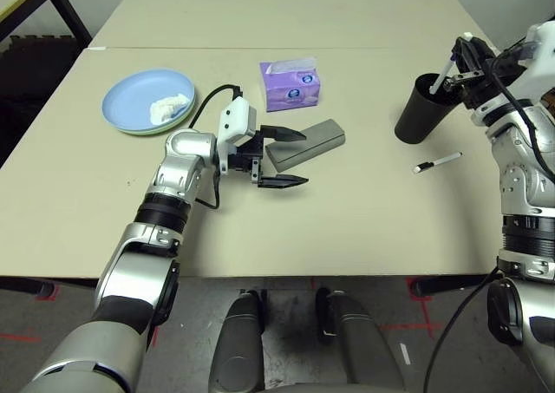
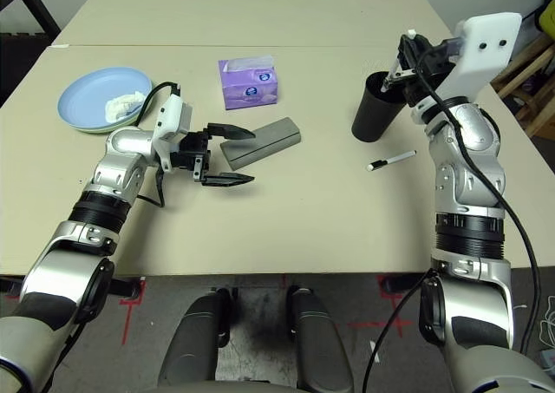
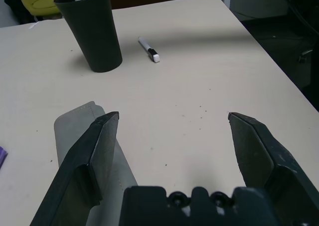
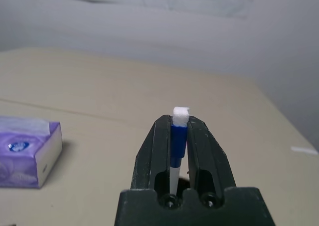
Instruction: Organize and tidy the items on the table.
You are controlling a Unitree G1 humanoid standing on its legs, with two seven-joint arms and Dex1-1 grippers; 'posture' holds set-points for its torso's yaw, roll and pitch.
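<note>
Right wrist view, pincer (image 4: pixel 180 131) clamping blue pen (image 4: pixel 178 136), left eye view, cup (image 1: pixel 422 108)

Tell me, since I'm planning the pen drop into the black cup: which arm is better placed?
The right. Its gripper is shut on a white and blue pen right above the black cup. The left gripper hangs open beside the grey glasses case, far from the cup.

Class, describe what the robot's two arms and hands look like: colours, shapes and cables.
Both arms are silver metal with black ribbed bands. Each wrist carries a white block and a looping black cable. The left hand and right hand each have two black, tapering fingers.
</note>
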